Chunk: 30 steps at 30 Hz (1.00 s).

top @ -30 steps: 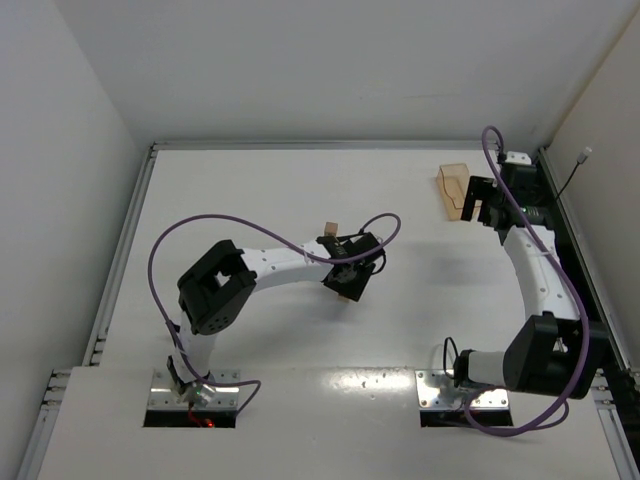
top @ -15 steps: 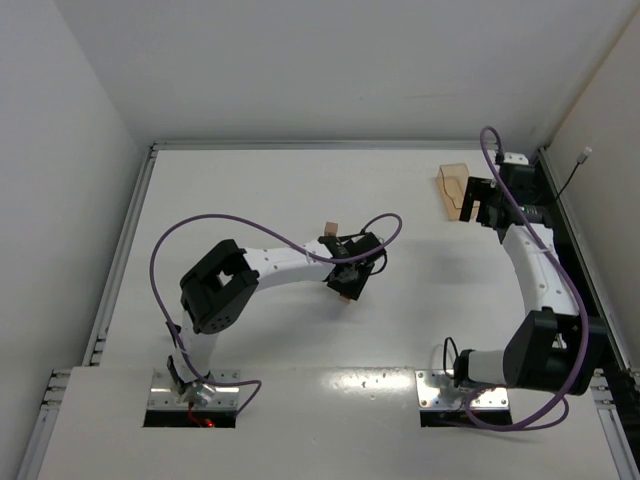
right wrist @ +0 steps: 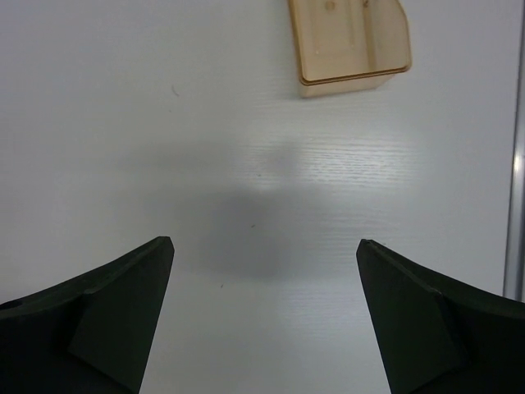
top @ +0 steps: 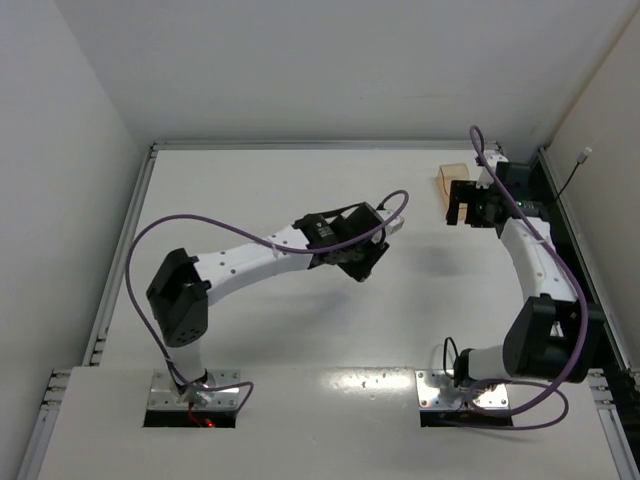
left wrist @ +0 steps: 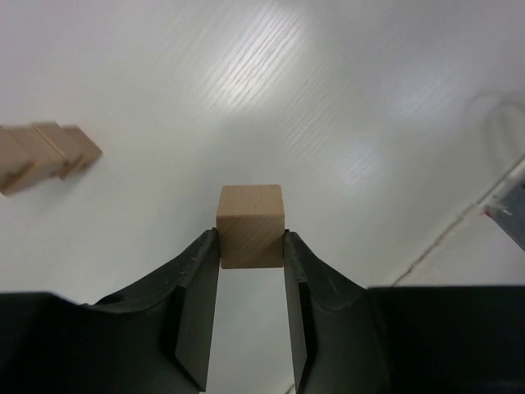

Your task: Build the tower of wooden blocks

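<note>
My left gripper (left wrist: 251, 242) is shut on a plain light-tan wood cube (left wrist: 250, 226), held at the fingertips above the white table. A blurred row of tan wood blocks (left wrist: 45, 154) shows at the left edge of the left wrist view; I cannot tell whether they are stacked. In the top view the left gripper (top: 362, 266) is at mid-table, and it and its arm hide the blocks. My right gripper (right wrist: 262, 246) is wide open and empty over bare table; in the top view (top: 463, 207) it is at the far right.
A translucent tan plastic tray (right wrist: 349, 41) lies just beyond the right gripper, partly under it in the top view (top: 447, 177). A metal rail (right wrist: 517, 164) runs along the table's right edge. Walls close in the table on three sides.
The left arm has moved mostly straight up, carrying the cube off the table. The right gripper has shifted slightly left over the tray.
</note>
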Motion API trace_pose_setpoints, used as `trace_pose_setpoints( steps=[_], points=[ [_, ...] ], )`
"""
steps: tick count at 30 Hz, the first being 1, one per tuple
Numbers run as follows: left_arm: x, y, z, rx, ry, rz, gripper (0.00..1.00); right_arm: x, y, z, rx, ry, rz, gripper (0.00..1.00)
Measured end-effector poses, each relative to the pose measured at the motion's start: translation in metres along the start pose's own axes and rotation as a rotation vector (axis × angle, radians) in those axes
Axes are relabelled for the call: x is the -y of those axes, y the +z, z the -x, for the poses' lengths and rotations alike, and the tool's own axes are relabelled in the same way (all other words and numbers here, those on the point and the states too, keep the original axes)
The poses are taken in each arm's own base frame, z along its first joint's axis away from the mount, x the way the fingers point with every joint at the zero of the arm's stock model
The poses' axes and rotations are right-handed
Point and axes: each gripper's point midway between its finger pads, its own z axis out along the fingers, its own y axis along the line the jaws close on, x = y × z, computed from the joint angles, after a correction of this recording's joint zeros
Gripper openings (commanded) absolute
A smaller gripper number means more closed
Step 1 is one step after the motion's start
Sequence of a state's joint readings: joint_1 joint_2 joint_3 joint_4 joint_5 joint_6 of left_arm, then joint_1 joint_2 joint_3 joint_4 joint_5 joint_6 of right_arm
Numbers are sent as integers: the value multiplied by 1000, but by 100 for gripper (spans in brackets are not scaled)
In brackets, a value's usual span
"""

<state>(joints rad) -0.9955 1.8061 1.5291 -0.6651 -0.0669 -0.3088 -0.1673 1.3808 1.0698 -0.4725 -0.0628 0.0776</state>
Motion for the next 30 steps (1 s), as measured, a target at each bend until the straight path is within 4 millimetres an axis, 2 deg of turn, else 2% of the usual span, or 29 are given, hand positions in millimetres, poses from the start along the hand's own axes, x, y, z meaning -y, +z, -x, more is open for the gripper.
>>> trace_pose_setpoints(
  steps=[2,9,11,13,15,17,24,27,30],
  points=[
    [8,-25,24,72,59,-56,4,-7,3,-2,-11,-9,42,92],
    [25,-96,80,190,277,-202,5,-19,2,1,-16,-39,120,92],
    [16,-111,95,216,312,-209,3,-20,1,3,-12,-44,129,92],
    [3,-116,106,226,325,-195,1,-21,1,5,-8,-47,133,92],
    [-14,-114,114,220,326,-174,1,-21,0,6,-7,-48,137,92],
    [-33,-105,111,180,317,-154,1,-22,1,9,-3,-49,142,92],
    [-83,-61,83,-6,275,-107,0,-24,3,8,-13,-48,153,92],
    [-99,-57,77,-40,255,-75,0,-23,5,7,-17,-47,153,92],
    [-110,-60,81,-36,245,-42,0,-23,6,6,-22,-46,154,92]
  ],
)
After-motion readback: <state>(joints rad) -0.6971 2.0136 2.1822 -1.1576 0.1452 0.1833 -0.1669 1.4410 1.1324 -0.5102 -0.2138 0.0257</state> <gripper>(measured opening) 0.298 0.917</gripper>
